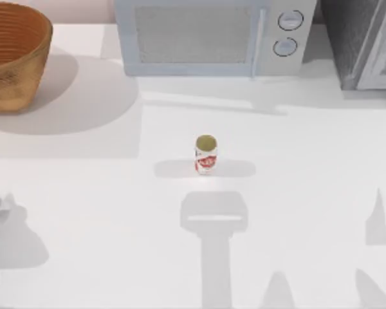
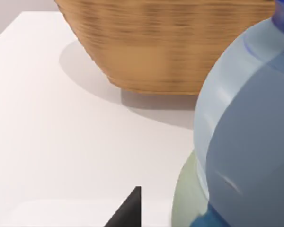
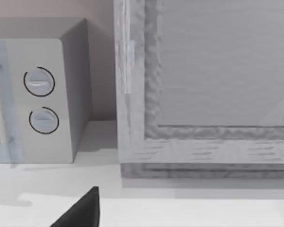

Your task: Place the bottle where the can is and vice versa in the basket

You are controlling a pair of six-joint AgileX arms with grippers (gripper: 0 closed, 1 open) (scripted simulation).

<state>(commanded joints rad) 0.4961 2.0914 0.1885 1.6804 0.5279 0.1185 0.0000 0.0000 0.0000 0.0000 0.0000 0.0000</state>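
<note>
The can (image 1: 206,154) stands upright in the middle of the table, white with red markings and a dull gold top. The orange-brown wicker basket (image 1: 13,58) sits at the far left corner of the table. In the left wrist view the bottle (image 2: 248,142) looms very close, dark blue at the top and pale grey-blue below. The basket's tan outer wall (image 2: 170,47) is just behind it. A dark tip of my left gripper (image 2: 128,213) pokes in beside the bottle. A dark tip of my right gripper (image 3: 80,213) hangs over the table near the far right.
A white microwave (image 1: 209,35) stands along the back edge, its two round knobs (image 3: 40,101) seen from the right wrist. A grey framed box (image 1: 367,42) fills the far right corner. Arm shadows fall across the front of the table.
</note>
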